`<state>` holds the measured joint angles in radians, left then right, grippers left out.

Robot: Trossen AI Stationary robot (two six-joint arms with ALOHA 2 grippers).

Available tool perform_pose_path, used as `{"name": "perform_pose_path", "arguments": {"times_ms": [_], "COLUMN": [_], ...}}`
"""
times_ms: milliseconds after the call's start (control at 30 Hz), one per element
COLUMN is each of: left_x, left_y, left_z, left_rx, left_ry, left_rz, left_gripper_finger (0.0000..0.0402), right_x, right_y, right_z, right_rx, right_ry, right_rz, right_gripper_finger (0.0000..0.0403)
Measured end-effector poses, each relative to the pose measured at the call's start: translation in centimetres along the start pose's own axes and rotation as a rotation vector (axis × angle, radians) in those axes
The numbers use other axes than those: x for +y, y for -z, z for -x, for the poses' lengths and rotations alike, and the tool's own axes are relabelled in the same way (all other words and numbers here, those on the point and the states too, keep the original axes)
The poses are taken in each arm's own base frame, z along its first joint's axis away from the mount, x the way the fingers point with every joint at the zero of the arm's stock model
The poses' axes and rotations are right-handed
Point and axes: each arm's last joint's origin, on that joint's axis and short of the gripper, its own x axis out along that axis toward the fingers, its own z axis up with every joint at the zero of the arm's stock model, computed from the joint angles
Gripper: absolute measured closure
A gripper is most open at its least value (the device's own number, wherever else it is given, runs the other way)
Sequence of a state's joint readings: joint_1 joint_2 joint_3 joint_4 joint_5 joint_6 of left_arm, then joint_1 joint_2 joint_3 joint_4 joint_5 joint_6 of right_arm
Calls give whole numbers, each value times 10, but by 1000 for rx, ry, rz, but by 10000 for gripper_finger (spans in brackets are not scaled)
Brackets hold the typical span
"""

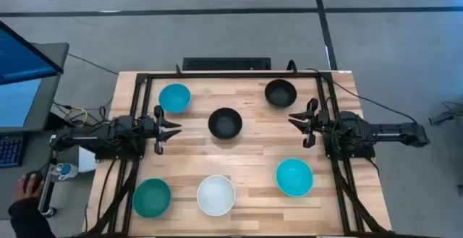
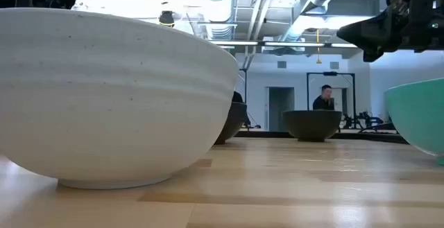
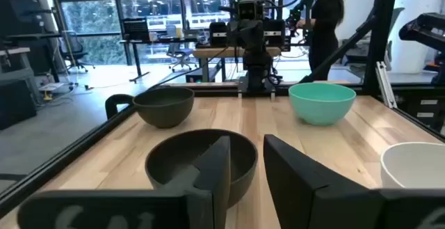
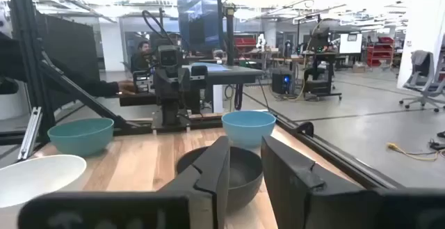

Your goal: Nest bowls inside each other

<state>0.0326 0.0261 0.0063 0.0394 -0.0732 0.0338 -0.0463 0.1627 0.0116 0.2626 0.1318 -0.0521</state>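
Six bowls stand upright on their bases on the wooden table. In the high view a cyan bowl [image 1: 174,98] and a black bowl [image 1: 281,92] sit toward the far edge. A second black bowl [image 1: 225,123] is at the middle. A teal-green bowl [image 1: 152,197], a white bowl [image 1: 216,194] and another cyan bowl [image 1: 294,176] line the near edge. My left gripper [image 1: 177,127] is open, left of the middle black bowl [image 3: 201,163], pointing at it. My right gripper [image 1: 294,119] is open on that bowl's right side [image 4: 229,170]. Neither touches a bowl.
A black metal frame [image 1: 231,74] runs along the table's far edge and both sides. Bare wood lies between the bowls. A person's hand [image 1: 27,187] rests on a mouse left of the table, beside a monitor [image 1: 22,61]. People stand in the room beyond.
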Motion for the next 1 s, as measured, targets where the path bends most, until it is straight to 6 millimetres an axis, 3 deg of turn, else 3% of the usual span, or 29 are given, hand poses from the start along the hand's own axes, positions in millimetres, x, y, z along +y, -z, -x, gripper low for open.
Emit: {"name": "perform_pose_path", "arguments": {"times_ms": [1000], "left_x": [0], "left_y": [0], "left_z": [0], "left_rx": [-1], "left_ry": [-5], "left_rz": [-22], "left_gripper_finger": [322], "right_x": [0], "right_y": [0], "right_z": [0], "right_rx": [1], "right_ry": [0], "right_rz": [0], "right_gripper_finger": [296]}}
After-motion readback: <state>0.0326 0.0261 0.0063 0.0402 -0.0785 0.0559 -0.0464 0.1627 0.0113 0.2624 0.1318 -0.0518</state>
